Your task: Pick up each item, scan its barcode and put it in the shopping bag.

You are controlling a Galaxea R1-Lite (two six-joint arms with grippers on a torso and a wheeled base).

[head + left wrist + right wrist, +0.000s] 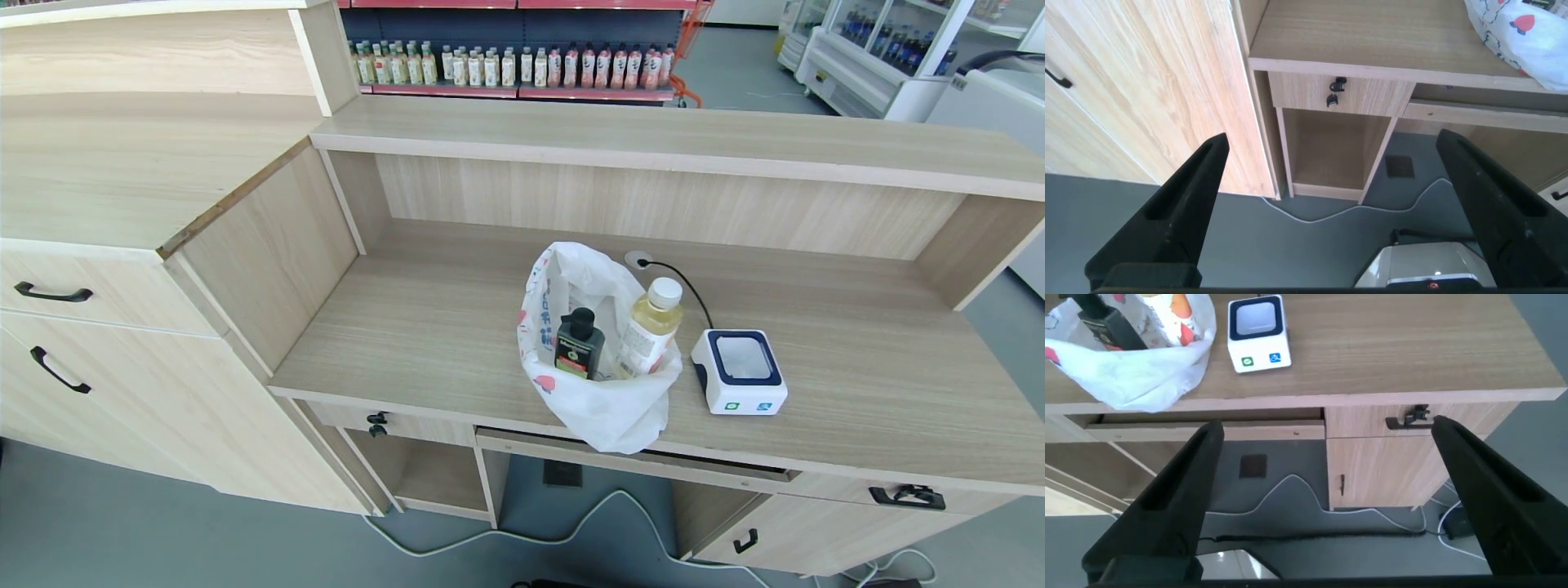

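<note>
Standing in the shopping bag (pixel 604 408) at centre frame, the dark bottle (pixel 579 347) and yellow bottle (pixel 651 327) look already packed, with the scanner (pixel 739 371) just right of the bag on the tabletop (pixel 857 384). The left claw (pixel 1333 139) and right claw (pixel 1327 426) gape empty below its front edge, apparently with nothing left to pick.

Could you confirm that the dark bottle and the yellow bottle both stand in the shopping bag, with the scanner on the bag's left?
Not quite: the head view shows the scanner to the right of the shopping bag, not its left. The dark bottle and the yellow bottle do both stand in it.
</note>
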